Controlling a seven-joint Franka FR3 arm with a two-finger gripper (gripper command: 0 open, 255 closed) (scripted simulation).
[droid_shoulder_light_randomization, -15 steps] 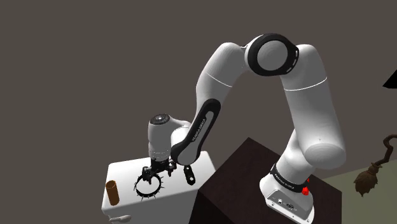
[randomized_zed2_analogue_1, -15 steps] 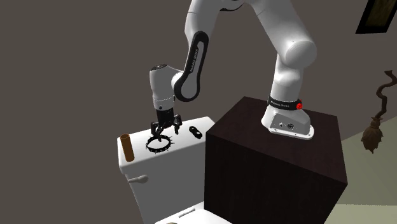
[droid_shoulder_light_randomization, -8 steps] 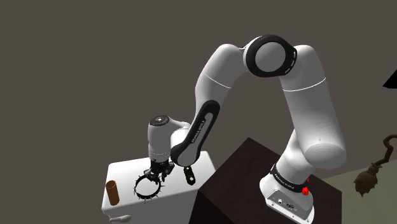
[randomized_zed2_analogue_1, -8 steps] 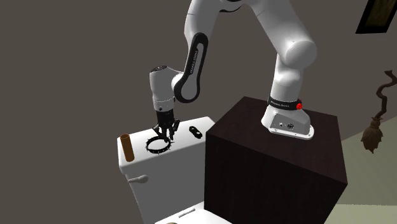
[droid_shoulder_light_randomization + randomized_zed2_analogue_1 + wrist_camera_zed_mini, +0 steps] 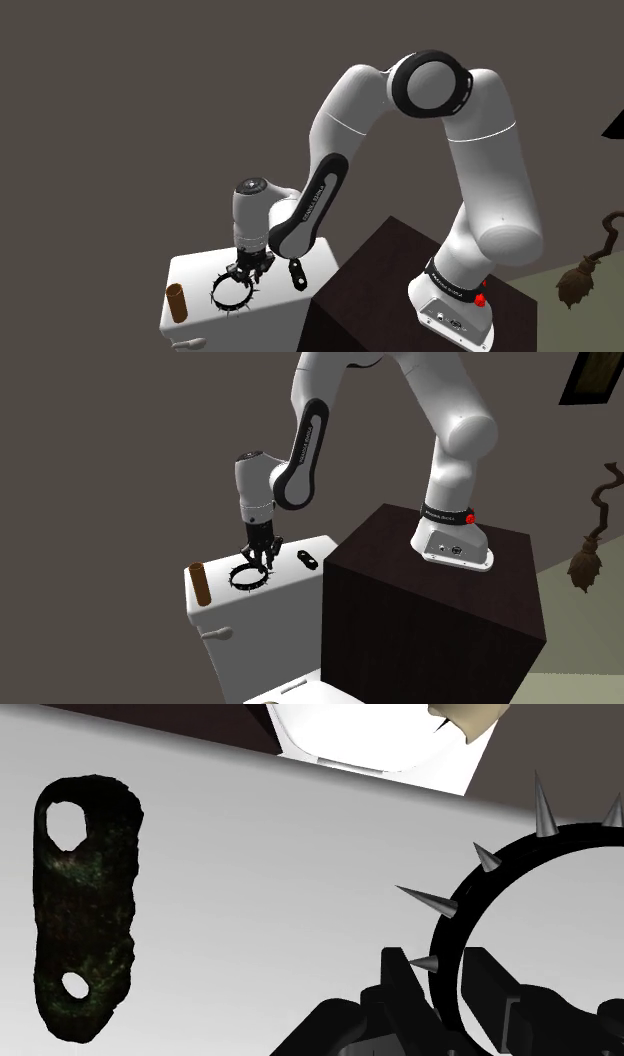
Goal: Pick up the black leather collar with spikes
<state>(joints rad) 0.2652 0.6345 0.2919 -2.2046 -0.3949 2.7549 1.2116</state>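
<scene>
The black spiked collar (image 5: 232, 293) is a ring with silver spikes lying on the white toilet tank lid (image 5: 190, 275). My black gripper (image 5: 247, 270) points straight down at the ring's edge nearest the arm. In the wrist view the gripper (image 5: 440, 979) is shut on the collar (image 5: 450, 919), one finger outside the band and one inside the ring. From the second exterior view the gripper (image 5: 262, 560) clasps the collar (image 5: 249, 577) at its right side.
A dark flat piece with two holes (image 5: 85, 904) lies on the lid beside the collar. A brown cylinder (image 5: 201, 583) lies at the lid's far end. The dark box stand (image 5: 440, 612) rises next to the tank. A broom (image 5: 590, 542) leans at the right.
The fingers, open over the collar one second ago, have closed on its band. The arm has barely moved since, and the collar has shifted slightly.
</scene>
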